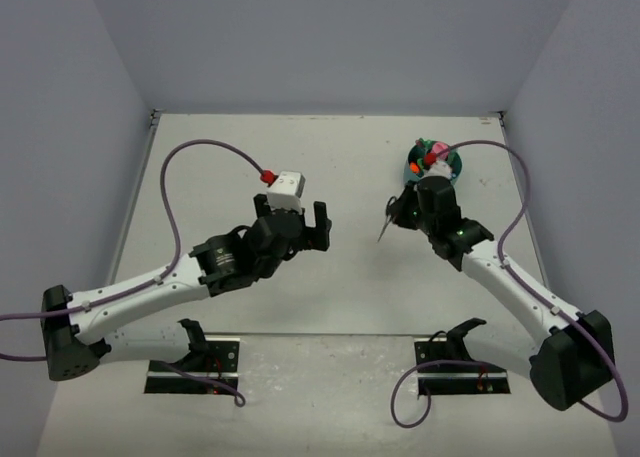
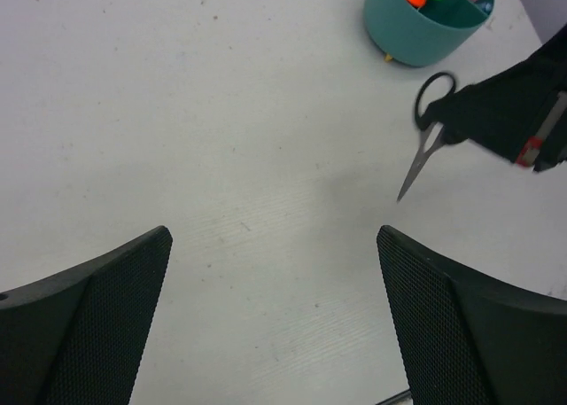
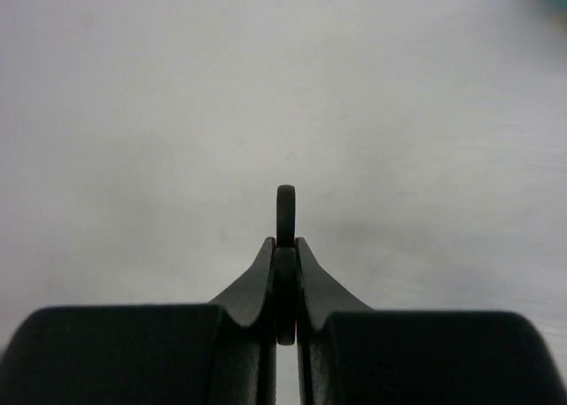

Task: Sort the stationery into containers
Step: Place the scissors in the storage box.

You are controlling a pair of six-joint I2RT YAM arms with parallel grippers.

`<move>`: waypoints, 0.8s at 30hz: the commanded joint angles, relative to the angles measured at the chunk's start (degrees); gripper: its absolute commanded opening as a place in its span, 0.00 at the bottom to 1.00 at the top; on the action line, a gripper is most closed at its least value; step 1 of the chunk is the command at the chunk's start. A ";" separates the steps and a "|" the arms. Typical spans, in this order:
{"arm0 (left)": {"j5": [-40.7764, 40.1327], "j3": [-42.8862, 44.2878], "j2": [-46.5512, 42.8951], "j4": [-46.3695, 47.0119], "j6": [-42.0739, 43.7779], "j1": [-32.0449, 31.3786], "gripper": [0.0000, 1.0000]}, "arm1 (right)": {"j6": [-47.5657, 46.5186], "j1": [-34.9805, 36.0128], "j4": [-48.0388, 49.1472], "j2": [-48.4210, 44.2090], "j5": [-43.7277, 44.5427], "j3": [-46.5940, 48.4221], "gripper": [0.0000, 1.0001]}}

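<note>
Now | right gripper [image 3: 285, 245] clamped on scissors [image 2: 423, 148] handle, blade tip pointing away from organizer [image 2: 425, 37] | organizer just beyond that gripper, far right of table [image 2: 177, 112] | we judge it nearer; blade axis needs swinging over a compartment | left gripper [image 2: 273, 237] wide open, empty

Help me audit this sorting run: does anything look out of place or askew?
Only the scissors: they are outside the teal organizer, pinched by a handle loop in the shut right gripper, blades slanting out free. Nothing looks spilled or damaged.
</note>
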 commanded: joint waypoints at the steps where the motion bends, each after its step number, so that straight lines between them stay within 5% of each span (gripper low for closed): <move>1: 0.20 1.74 -8.24 -14.77 -6.38 -0.10 1.00 | 6.61 -7.38 5.73 -5.75 36.37 2.44 0.00; 8: 1.07 0.80 -15.01 -26.13 -4.91 -0.07 1.00 | 19.88 -14.92 6.51 4.57 55.17 11.68 0.00; 12: -2.74 -2.87 -21.08 -26.60 -3.27 -0.07 1.00 | 38.92 -16.88 -13.94 17.38 63.08 25.37 0.00; 15: -3.18 -6.90 -24.70 -24.77 -2.97 -0.07 1.00 | 51.10 -17.50 -25.28 25.21 63.81 34.63 0.00; 24: -2.74 -7.05 -25.98 -24.77 -2.80 -0.07 1.00 | 59.32 -17.50 -33.77 32.75 59.62 40.05 0.00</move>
